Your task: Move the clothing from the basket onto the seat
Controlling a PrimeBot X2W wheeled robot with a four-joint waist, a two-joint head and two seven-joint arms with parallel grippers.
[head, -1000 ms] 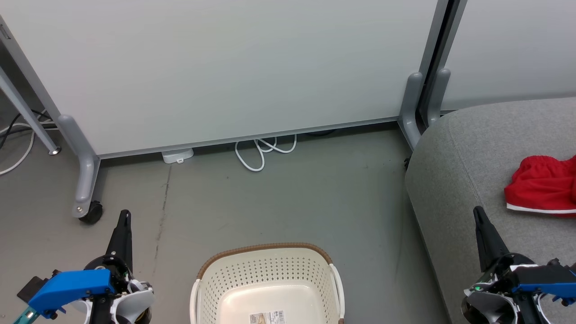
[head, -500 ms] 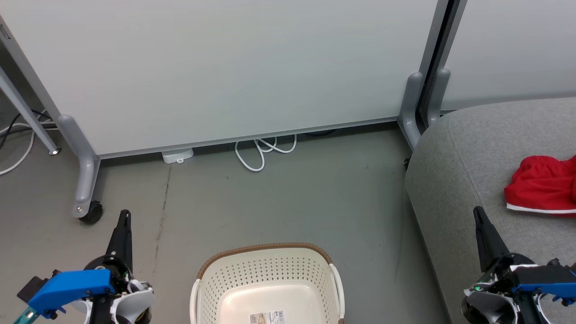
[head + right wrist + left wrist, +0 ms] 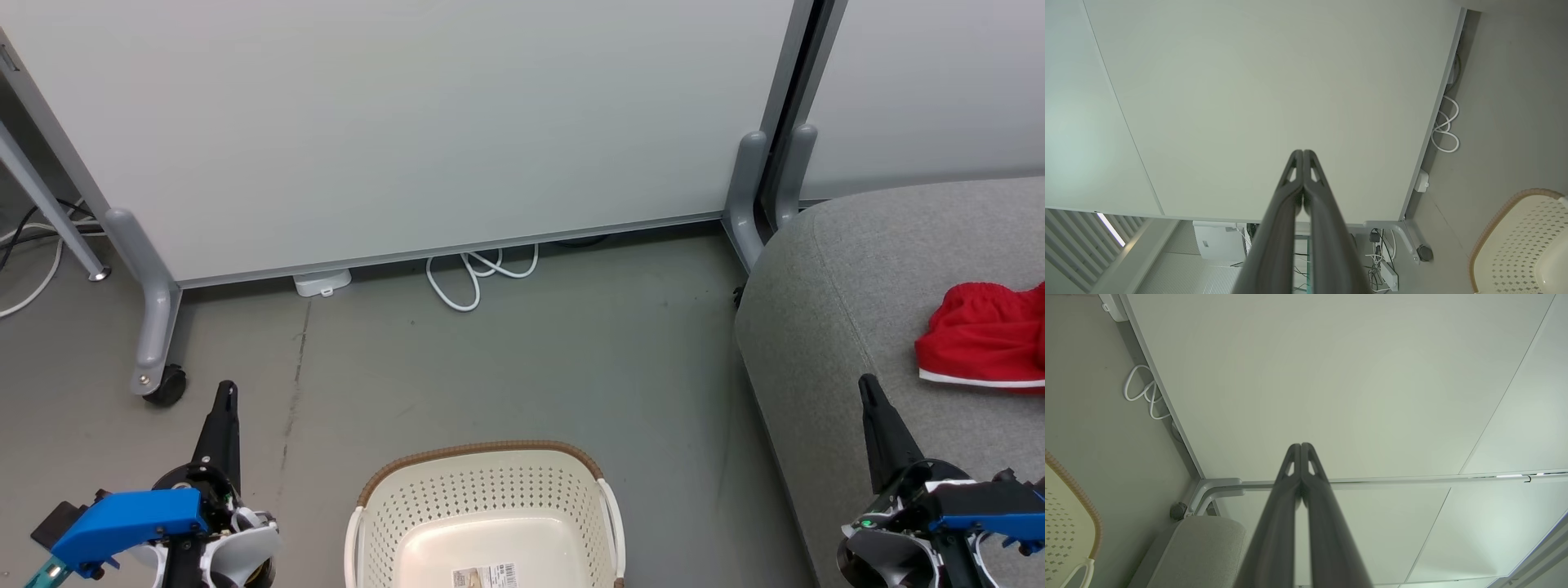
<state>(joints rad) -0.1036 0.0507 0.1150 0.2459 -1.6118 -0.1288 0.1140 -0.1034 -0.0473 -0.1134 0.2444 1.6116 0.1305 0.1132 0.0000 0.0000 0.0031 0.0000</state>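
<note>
Left end effector (image 3: 225, 392): mine, clenched, the two long dark fingers pressed tip to tip, grasping and touching nothing. It hangs over the grey floor (image 3: 506, 359), left of the cream-white perforated plastic basket (image 3: 482, 451) with its brown woven-look rim.
Right end effector (image 3: 868, 385): clenched likewise and holding nothing, seen against the near part of the large grey fabric-upholstered seat (image 3: 841, 261).
Clothing: a soft bright red fabric garment (image 3: 984, 336) with a white stripe along its hem lies crumpled on the seat, cut off by the picture's right edge and apart from my right fingers.
Basket: on the floor between my arms, a label sticker (image 3: 485, 576) showing on its pale bottom.
Change from a second ago: none; both end effectors, the garment and the basket sit where they were.
</note>
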